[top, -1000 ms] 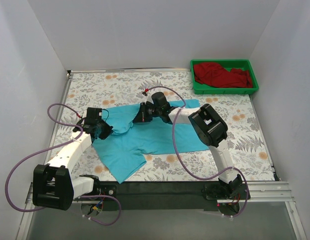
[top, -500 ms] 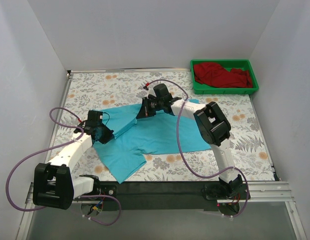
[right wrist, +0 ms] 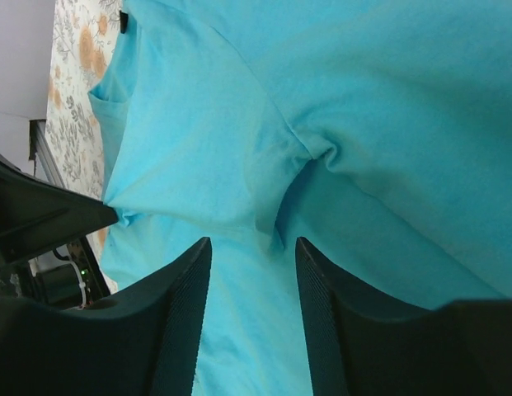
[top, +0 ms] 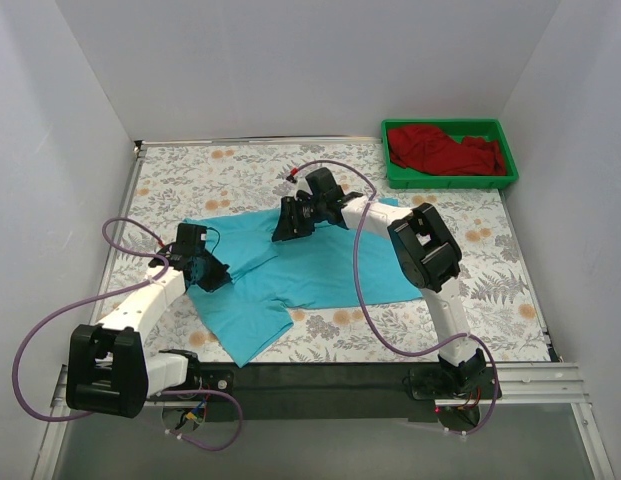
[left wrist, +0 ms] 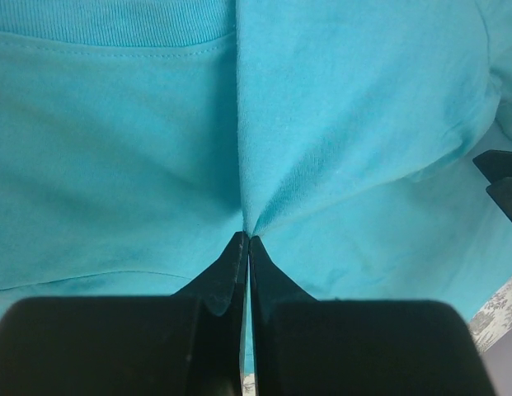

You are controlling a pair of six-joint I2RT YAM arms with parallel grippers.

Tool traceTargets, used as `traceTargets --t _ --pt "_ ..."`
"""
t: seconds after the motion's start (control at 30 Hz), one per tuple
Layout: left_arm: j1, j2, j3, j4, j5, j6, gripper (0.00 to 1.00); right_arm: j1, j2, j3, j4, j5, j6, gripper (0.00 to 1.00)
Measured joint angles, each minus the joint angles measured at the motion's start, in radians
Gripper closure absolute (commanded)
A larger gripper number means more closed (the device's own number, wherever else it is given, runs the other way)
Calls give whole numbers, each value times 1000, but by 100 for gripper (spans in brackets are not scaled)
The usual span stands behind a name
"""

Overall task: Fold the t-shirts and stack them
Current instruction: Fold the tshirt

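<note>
1. A table (top: 190, 170) covered in a floral pattern is seen from above, with white walls around it.
2. A turquoise t-shirt (top: 320, 270) is spread over the middle of the table, its left part rumpled and lifted into a fold.
3. The right arm (top: 422, 250) is raised from its base at the near right, bent at the elbow, and stretched leftward over the shirt.
4. The left arm (top: 140, 305) is extended low from the near left towards the shirt's left edge.
5. A green tray (top: 505, 180) is placed at the far right corner, well apart from the turquoise shirt.
6. A dark red t-shirt (top: 440, 150) is crumpled inside the tray.
7. The left gripper (left wrist: 246, 239) is clamped on a pinch of the turquoise cloth, fingertips pressed together.
8. The right gripper (right wrist: 251, 247) is held above the shirt's upper part with its fingers spread apart and nothing gripped.
</note>
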Motion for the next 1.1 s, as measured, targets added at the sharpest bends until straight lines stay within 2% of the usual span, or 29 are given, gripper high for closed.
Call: traceTargets --t 0.2,0.47,0.6,0.67,0.7,0.8,1.1 --pt "0 7 -12 5 18 0 99 13 -2 -52 4 22 -8 52" --pt "0 7 -12 11 19 4 99 41 -2 -83 55 15 -8 58" --pt "0 7 -12 10 19 5 99 50 -1 -84 79 2 -17 65" --pt "0 7 -11 10 19 8 99 52 -1 -89 94 -3 -21 74" --pt "0 7 -11 9 19 8 99 53 -1 -92 98 -6 -24 83" --pt "0 7 -2 -3 18 11 100 54 -1 -105 101 -5 -26 96" --pt "0 5 32 -27 31 19 100 53 -9 -111 72 -1 -31 99"
